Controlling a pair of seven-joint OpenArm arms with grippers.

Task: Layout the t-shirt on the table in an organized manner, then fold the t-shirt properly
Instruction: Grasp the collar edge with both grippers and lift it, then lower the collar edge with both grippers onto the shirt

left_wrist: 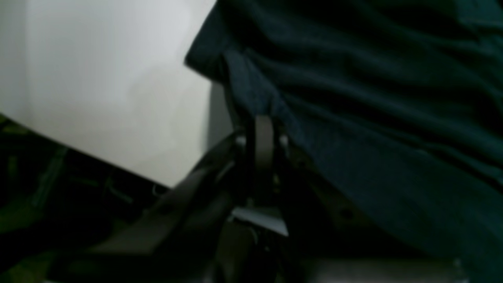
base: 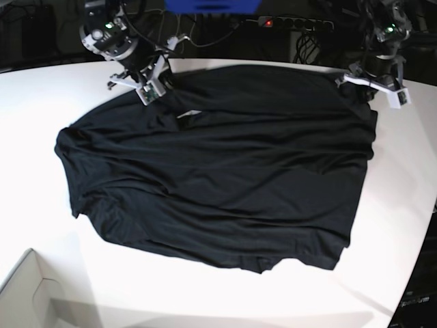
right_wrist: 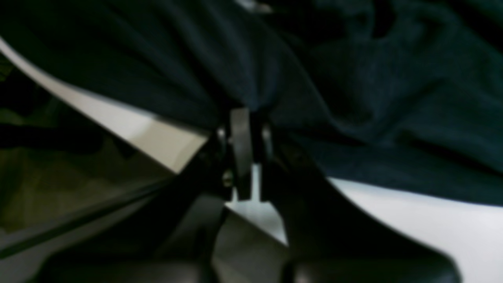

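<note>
The black t-shirt lies spread and wrinkled across the white table, reaching its far edge. My left gripper is at the shirt's far right corner. In the left wrist view it is shut on a pinched edge of the shirt above the table. My right gripper is at the shirt's far left part. In the right wrist view it is shut on a gathered fold of the shirt, close to the table edge.
A pale box corner sits at the table's front left. A power strip and cables lie behind the far edge, with a blue object at the top. The table's curved edge runs down the right side.
</note>
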